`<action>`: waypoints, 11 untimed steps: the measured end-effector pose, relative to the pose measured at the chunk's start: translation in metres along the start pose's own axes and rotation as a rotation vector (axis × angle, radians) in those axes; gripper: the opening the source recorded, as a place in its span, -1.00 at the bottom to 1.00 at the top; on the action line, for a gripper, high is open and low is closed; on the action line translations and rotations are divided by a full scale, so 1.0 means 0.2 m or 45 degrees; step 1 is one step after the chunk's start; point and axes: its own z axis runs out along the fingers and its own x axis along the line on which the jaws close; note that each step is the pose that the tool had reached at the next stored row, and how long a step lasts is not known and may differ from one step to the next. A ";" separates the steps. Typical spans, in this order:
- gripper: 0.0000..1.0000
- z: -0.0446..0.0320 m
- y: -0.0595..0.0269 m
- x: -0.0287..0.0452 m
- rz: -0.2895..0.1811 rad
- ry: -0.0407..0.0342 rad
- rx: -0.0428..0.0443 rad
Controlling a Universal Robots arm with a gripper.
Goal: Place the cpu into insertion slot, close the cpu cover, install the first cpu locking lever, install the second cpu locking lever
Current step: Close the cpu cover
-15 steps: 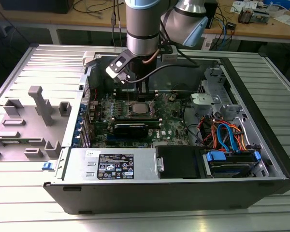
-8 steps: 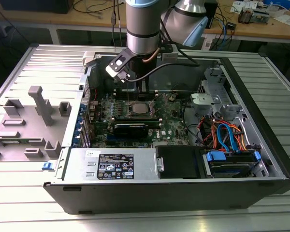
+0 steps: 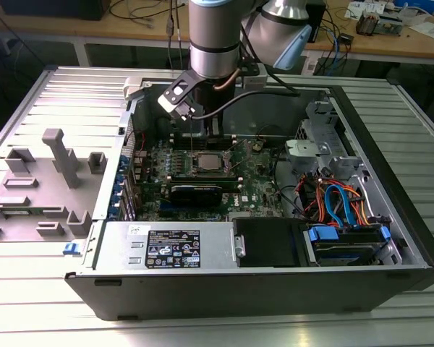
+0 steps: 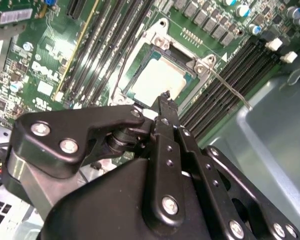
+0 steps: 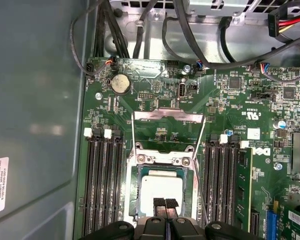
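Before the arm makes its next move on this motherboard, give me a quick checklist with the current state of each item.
1. cpu seated in the insertion slot: ok, it lies flat inside the rim.
2. cpu cover closed: not ok, it stands raised from its hinge.
3. gripper unloaded: ok, fingers shut together with nothing between them, over the cpu's edge.
4. Gripper touching the cpu: cannot tell.
5. Locking levers latched: not ok, they are released.
6. cables away from the socket: ok, they lie past the board's edge.

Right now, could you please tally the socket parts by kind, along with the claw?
cpu: 1
cpu cover: 1
locking levers: 2
claw: 1
Total: 5
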 end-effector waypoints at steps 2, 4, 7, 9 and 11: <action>-0.79 -0.009 0.003 0.000 0.000 0.0001 0.002; -0.79 -0.016 0.004 0.000 0.000 0.0002 0.003; -0.79 -0.022 0.011 0.000 0.000 0.0007 0.007; -0.79 -0.023 0.021 -0.001 0.000 0.0009 0.013; -0.79 -0.023 0.035 -0.002 0.000 0.0012 0.020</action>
